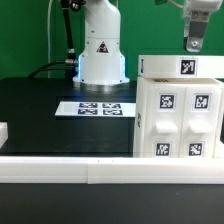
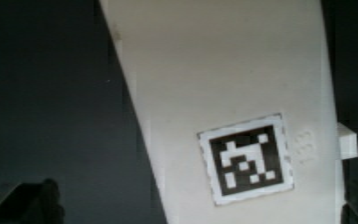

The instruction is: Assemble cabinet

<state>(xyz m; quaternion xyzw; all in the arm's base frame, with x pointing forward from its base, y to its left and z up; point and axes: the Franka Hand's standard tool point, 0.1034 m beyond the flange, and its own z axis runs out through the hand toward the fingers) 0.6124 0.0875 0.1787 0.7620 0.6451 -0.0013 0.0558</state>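
Note:
The cabinet (image 1: 180, 120) is a large white boxy case with several black-and-white tags, standing at the exterior view's right on the black table. Its top panel (image 1: 165, 66) carries more than one tag. My gripper (image 1: 194, 44) hangs just above that top panel, near one tag, apart from it and holding nothing. In the wrist view the white top panel (image 2: 194, 90) with one tag (image 2: 247, 160) fills the middle. Two dark fingertips show far apart, one at each lower corner, so the jaws stand wide.
The marker board (image 1: 97, 107) lies flat mid-table in front of the robot base (image 1: 100, 55). A long white border rail (image 1: 60, 166) runs along the front edge. A small white part (image 1: 3, 130) shows at the exterior view's left edge.

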